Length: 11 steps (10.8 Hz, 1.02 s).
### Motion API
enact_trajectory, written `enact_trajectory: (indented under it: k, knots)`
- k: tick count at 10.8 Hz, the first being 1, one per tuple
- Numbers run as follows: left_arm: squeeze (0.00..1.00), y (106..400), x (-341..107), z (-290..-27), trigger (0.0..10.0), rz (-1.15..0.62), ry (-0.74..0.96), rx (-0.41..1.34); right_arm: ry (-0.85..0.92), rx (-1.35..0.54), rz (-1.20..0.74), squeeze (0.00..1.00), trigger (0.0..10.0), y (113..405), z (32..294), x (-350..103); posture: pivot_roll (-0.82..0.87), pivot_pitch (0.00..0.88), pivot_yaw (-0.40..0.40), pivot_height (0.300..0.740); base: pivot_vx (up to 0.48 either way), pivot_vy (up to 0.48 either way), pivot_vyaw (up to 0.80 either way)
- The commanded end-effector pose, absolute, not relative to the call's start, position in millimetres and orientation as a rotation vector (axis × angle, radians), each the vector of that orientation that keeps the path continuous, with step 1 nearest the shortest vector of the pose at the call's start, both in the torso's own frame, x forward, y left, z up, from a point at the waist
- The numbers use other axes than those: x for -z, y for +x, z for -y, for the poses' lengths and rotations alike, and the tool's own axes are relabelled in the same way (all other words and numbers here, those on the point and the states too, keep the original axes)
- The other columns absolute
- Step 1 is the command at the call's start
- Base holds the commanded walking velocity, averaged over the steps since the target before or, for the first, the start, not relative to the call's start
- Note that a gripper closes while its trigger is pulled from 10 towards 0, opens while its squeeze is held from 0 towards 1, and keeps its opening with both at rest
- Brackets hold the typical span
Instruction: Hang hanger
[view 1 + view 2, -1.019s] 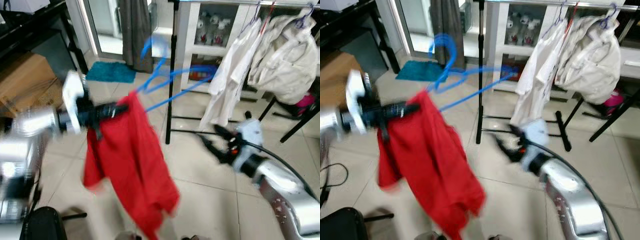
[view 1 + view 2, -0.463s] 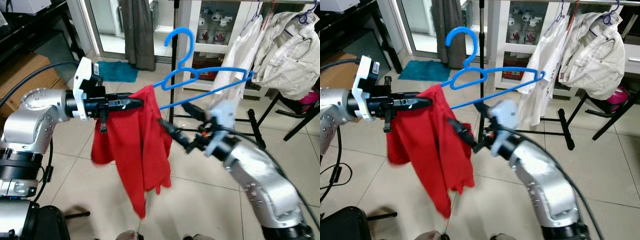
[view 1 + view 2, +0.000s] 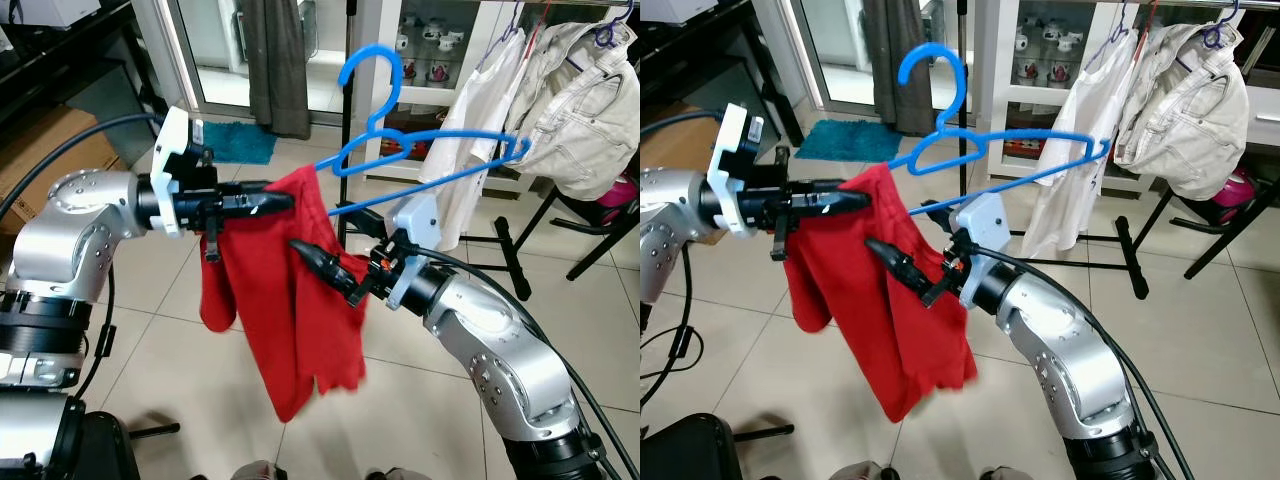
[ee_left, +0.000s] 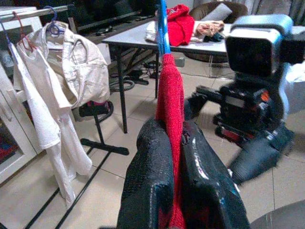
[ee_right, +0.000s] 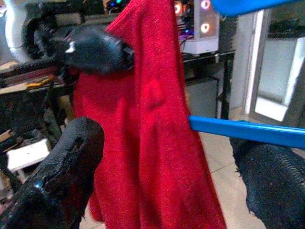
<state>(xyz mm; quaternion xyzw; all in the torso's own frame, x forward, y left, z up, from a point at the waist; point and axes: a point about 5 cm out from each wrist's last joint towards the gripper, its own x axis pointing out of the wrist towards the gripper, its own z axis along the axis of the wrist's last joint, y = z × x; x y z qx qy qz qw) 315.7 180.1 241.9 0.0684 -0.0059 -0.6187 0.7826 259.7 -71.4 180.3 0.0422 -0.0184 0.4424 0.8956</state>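
Open tile floor (image 3: pixel 420 400) ahead, rack pole (image 3: pixel 347 120) behind. Left gripper (image 3: pixel 285 200) fingers pinch red garment (image 3: pixel 290 300) on blue hanger (image 3: pixel 420 155); right gripper (image 3: pixel 325 270) fingers spread, garment betw them.

Blue hanger (image 3: pixel 420 150), at 12 o'clock; plain red garment (image 3: pixel 285 290) draped from it at centre. Left tool (image 3: pixel 280 200) and right tool (image 3: pixel 325 270): black fingers on silver arms with white wrist housings. Off-white garments (image 3: pixel 540 100) at 2 o'clock. Teal mat (image 3: pixel 225 140) at 11 o'clock. Pale beige tiled floor (image 3: pixel 420 400). Brown cardboard box (image 3: pixel 40 150) at 10 o'clock.
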Motion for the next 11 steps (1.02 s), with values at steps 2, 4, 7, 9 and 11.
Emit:
enact_trajectory:
  k: [2,4,7,9,11]
  knots:
    - [0.00,320.0,-251.0,-179.7,0.0,0.054,0.172,1.317,0.091,-1.022,0.057,0.00,10.0,251.1,61.2,-184.0,-0.02,0.070,0.068,0.740,0.000,0.000,0.00]
    - [0.00,325.4,-254.6,-181.0,0.0,0.074,0.187,1.282,0.087,-1.088,0.059,0.00,10.0,245.9,59.0,-184.7,-0.02,0.069,0.067,0.740,0.000,0.000,0.00]
    - [0.00,328.4,-256.8,-177.2,0.0,0.092,0.183,1.279,0.066,-1.142,0.045,0.00,10.0,243.7,58.6,-182.3,-0.02,0.065,0.068,0.740,0.000,0.000,0.00]
    - [0.00,329.9,-258.1,-172.5,0.0,0.098,0.183,1.299,0.042,-1.176,0.040,0.00,10.0,250.3,53.5,-180.0,-0.02,0.060,0.069,0.740,0.000,0.000,0.00]
    - [0.00,331.2,-262.1,-169.9,0.0,0.109,0.187,1.308,0.025,-1.208,0.027,0.00,10.0,256.1,48.6,-176.1,-0.01,0.056,0.065,0.740,0.000,0.000,0.00]
